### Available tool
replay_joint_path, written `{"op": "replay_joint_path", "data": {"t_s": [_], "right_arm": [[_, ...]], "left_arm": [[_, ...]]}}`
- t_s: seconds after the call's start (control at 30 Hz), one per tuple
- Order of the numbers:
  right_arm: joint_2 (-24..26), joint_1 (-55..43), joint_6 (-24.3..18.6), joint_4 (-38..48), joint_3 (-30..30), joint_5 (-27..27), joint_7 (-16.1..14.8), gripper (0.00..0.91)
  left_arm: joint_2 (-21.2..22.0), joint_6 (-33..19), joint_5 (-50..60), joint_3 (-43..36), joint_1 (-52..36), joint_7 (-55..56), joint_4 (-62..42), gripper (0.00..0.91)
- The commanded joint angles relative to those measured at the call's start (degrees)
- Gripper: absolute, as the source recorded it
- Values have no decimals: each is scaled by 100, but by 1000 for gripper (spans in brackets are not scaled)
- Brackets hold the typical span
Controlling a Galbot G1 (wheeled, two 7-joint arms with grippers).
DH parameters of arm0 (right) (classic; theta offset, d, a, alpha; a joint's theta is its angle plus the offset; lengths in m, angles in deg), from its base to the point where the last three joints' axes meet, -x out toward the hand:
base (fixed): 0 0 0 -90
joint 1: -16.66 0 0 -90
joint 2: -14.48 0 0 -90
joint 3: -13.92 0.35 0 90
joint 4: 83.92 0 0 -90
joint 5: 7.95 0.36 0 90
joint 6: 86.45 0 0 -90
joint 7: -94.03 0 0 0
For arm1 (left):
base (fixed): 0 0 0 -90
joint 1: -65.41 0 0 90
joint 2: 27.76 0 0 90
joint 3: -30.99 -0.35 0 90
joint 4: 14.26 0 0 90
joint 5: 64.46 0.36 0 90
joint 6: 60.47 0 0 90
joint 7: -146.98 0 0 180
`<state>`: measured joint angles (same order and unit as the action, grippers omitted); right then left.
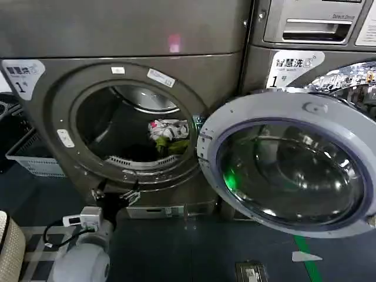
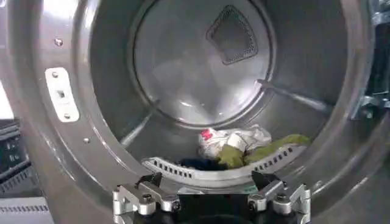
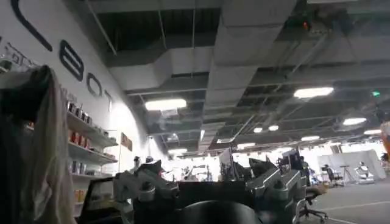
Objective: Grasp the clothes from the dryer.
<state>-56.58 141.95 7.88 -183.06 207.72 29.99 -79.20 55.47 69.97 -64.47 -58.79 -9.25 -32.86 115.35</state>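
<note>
Head: dryer [image 1: 53,147] door open, clothes [image 1: 169,135] low in drum, toward its right | Left wrist: left end effector [image 2: 210,182] released at drum mouth, clothes [image 2: 244,146] ahead inside, bundle lying crosswise | Right wrist: right end effector [image 3: 213,185] parked, aimed at ceiling, fingers apart.

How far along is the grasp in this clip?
Done: the dryer door is swung open. In hand: the left gripper, open and empty, sits at the drum mouth facing the clothes, which lie untouched on the drum floor. Left: reach in, close on the clothes, pull them out. The right gripper points into the room, idle.
</note>
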Motion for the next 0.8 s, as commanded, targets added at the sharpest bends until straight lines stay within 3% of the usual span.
{"op": "replay_joint_path", "data": {"t_s": [0.03, 0.8], "right_arm": [[19, -15, 15, -13, -4, 0, 5, 907], [45, -32, 10, 6, -11, -7, -5, 907]], "left_arm": [[35, 55, -107, 101, -106, 118, -132, 907], [17, 176, 110, 12, -111, -170, -71, 907]]}}
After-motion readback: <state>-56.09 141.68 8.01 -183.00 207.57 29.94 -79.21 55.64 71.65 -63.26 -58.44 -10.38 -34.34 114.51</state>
